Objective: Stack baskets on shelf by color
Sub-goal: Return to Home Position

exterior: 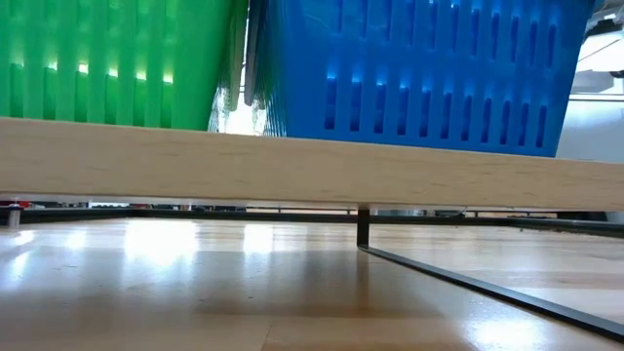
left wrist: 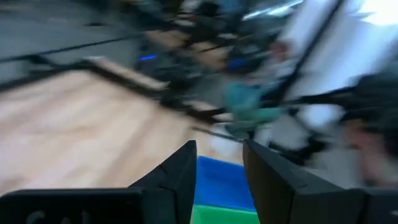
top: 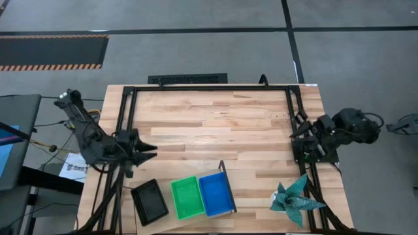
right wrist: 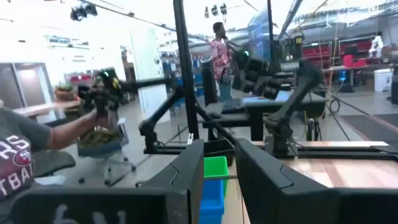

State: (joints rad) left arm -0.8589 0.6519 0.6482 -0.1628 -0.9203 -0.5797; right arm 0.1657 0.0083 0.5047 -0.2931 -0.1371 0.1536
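**High view.** A slatted wooden table [top: 215,124] is seen from straight above. Three baskets sit in a row near its bottom edge: a black basket [top: 150,200], a green basket [top: 186,198] and a blue basket [top: 215,194]. The green and blue ones touch. The black one is turned at a slight angle, just beside the green. The blue basket lies against the thin black upright of the shelf [top: 226,183]. How many baskets are stacked in each colour cannot be told from above. A teal potted plant [top: 294,199] lies well apart, to the right. The left gripper [top: 149,152] hangs at the table's left side, near the black basket. The right gripper [top: 299,136] is at the table's right edge.

**Low view.** The shelf's light wood plank [exterior: 312,166] crosses the picture. The green [exterior: 107,58] and blue [exterior: 419,68] slotted walls stand on it.

**Left wrist view.** This view is blurred. The two fingers [left wrist: 177,177] are parted with nothing between them, and the blue and green baskets show beyond.

**Right wrist view.** The fingers [right wrist: 261,174] are parted and hold nothing. The green and blue baskets show through the gap. A seated person's sleeve [right wrist: 18,155] and a standing person [right wrist: 217,50] are in the room behind.
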